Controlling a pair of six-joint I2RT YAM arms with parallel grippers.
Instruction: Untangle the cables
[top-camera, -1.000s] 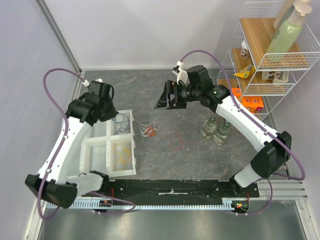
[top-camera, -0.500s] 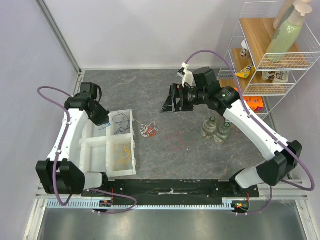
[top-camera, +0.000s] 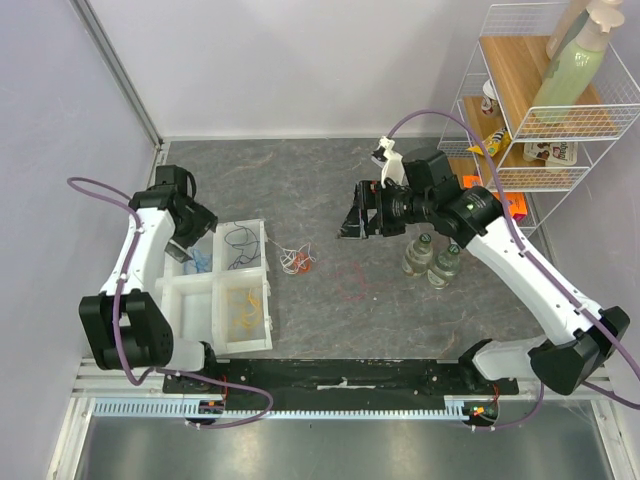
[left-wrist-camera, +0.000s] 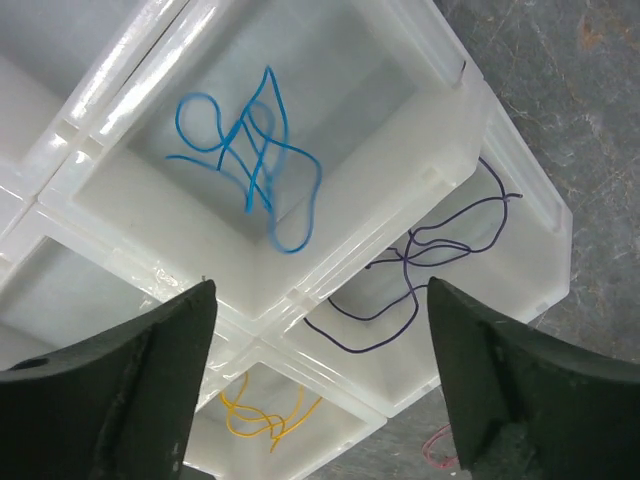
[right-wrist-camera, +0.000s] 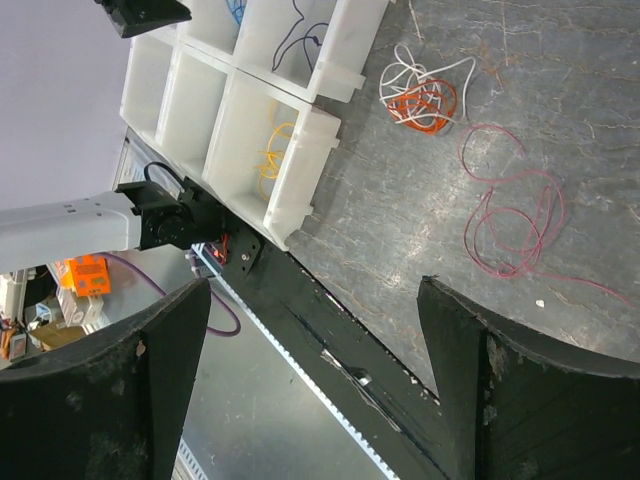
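Cables (top-camera: 297, 260): white-and-orange tangle is lying on the table (top-camera: 330, 180) just off the tray (top-camera: 235, 348) at its 3 o'clock, pink loop (right-wrist-camera: 510, 215) at the tangle's 4 o'clock | right gripper (top-camera: 355, 215) is hovering spread, empty, nearer; tangle at its 8 o'clock | left gripper (left-wrist-camera: 318, 300) is hanging spread, empty over tray; tangle at its 3 o'clock

We note left gripper (top-camera: 186, 243) over far-left compartment of white tray (top-camera: 215, 345), blue cable (top-camera: 197, 263) there. Dark cable (top-camera: 239, 240) in far-right compartment, yellow cable (top-camera: 247, 305) in near-right. White and red-orange tangle (top-camera: 297, 260) on table (top-camera: 400, 320), just right of tray.
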